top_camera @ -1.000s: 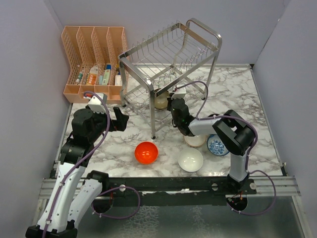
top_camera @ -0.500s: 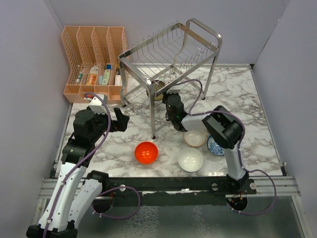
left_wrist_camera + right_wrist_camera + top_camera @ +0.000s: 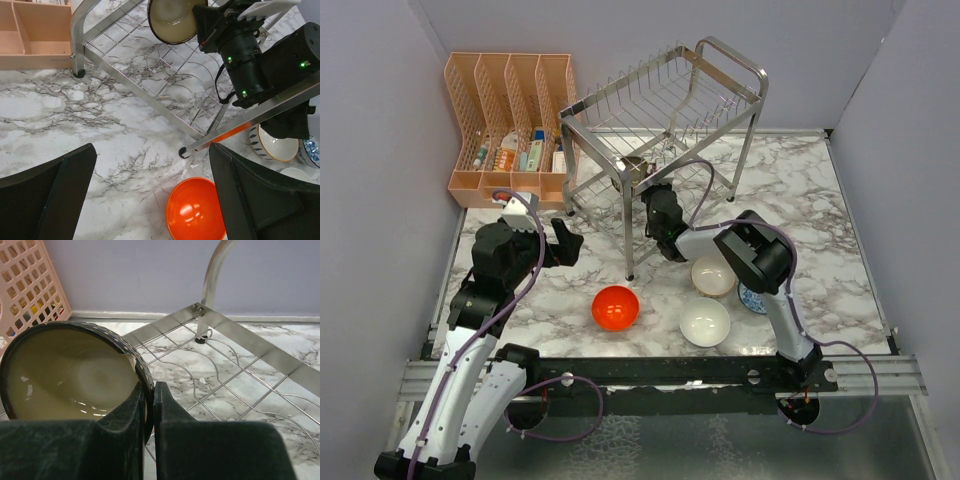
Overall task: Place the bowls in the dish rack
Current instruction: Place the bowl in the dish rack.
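1. Now, your right jaws are pinched tight on the rim of the dark brown bowl with the cream inside [image 3: 70, 370]. The bowl hangs on edge inside the lower tier of the shiny steel wire dish rack [image 3: 665, 95], over its wavy floor wires. I cannot tell whether it touches them.
2. Ease it down until the wires cradle the lower rim. Keep it tilted, mind the upper tier overhead, and only then let go.
3. Your left jaws gape wide with nothing in them, hovering over the marble tabletop [image 3: 820, 190] near the glossy red-orange bowl [image 3: 616, 307].
4. Against a second ago, the brown bowl has travelled from the rack's near edge farther in and to the left. The left jaws and the red-orange bowl have barely shifted.
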Motion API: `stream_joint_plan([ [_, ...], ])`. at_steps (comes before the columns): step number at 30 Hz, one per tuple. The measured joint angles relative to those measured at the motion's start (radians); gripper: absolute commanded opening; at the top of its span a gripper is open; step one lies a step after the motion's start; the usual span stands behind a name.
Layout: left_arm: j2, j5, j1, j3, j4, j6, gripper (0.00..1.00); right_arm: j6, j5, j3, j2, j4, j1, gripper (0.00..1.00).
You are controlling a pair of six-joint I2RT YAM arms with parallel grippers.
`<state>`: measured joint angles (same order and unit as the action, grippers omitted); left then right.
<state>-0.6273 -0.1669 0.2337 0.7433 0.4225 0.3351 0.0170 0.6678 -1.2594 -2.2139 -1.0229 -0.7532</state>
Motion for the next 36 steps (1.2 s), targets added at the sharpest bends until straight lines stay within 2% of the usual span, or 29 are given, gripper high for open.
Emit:
stream_joint_plan([
  [8, 0.003, 0.0, 0.004, -0.016, -0.018, 0.012, 0.98, -0.111, 0.001, -0.084, -0.079, -0.037, -0.02, 0.01],
  [16, 0.008, 0.0, 0.008, -0.021, -0.026, 0.014, 0.98, -0.249, 0.005, -0.099, -0.122, -0.111, -0.04, 0.01],
  [30, 0.012, 0.0, 0.011, -0.041, -0.04, 0.018, 0.98, -0.616, 0.005, -0.191, -0.243, -0.319, -0.105, 0.01],
  [36, 0.012, 0.0, 0.011, -0.041, -0.04, 0.018, 0.98, -0.681, 0.004, -0.19, -0.246, -0.341, -0.113, 0.06],
])
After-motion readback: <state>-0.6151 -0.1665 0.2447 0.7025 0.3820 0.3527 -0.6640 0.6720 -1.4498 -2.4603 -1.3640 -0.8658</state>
